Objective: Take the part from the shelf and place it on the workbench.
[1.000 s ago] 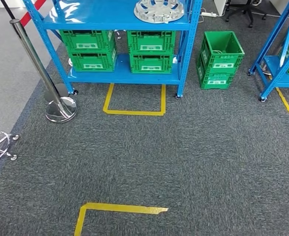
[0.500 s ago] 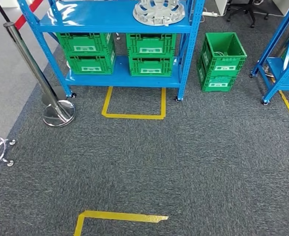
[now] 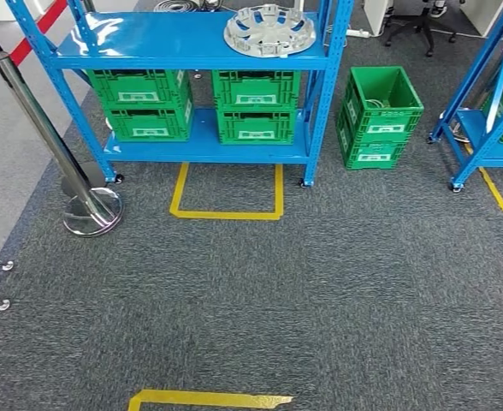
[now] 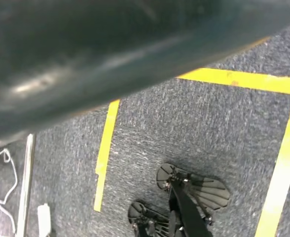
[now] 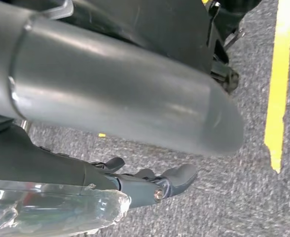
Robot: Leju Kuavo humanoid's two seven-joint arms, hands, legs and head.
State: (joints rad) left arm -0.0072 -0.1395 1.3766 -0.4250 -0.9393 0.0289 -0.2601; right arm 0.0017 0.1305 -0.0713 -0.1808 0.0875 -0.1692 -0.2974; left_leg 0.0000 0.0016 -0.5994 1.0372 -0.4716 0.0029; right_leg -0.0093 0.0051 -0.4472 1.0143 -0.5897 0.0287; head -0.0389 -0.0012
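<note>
Head view: part on blue shelf; stanchion left, green crate right; right hand fingers narrow, empty

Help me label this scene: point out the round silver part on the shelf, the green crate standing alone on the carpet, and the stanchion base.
round silver part (image 3: 269, 30), head view, hub.
green crate (image 3: 379, 128), head view, front wall.
stanchion base (image 3: 92, 211), head view, chrome dome.

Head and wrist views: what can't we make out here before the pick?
- Workbench: not seen in the head view.
- Part on the shelf: far edge cut by the frame top.
- Right hand: right wrist view, mostly hidden by a blurred grey cover; state unclear.
- Crate: contents too small to tell.
</note>
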